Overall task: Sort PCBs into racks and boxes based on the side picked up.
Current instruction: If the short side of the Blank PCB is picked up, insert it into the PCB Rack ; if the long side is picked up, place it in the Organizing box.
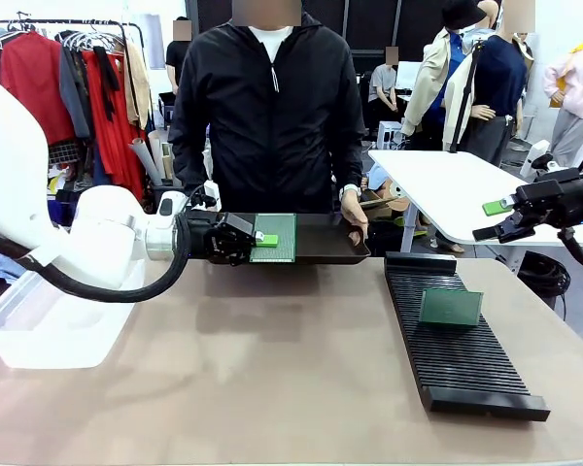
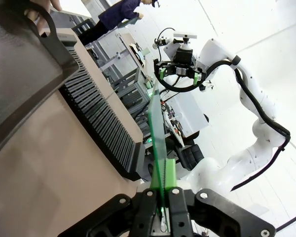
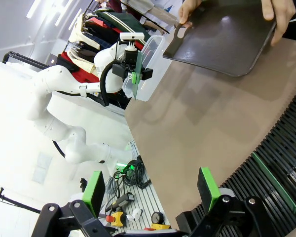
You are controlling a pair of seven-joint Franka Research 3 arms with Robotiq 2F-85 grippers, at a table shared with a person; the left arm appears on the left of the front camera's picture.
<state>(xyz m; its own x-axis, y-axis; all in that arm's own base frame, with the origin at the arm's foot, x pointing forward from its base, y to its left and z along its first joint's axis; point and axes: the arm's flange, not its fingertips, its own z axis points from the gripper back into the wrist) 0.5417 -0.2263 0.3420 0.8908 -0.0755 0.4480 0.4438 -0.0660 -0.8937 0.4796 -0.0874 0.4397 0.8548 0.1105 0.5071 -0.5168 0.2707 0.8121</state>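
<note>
My left gripper is shut on the edge of a green PCB, holding it upright over the dark tray. In the left wrist view this PCB stands edge-on, clamped between the two fingers. The long black rack lies on the right of the table with another PCB standing in its slots. My right gripper hangs open and empty above the rack's far right side. Its green pads are wide apart. The clear box sits at the left edge.
A person in a black jacket stands at the far side, a hand holding the dark tray at the table's far edge; both hands grip it. The brown tabletop between box and rack is bare. A white table stands behind on the right.
</note>
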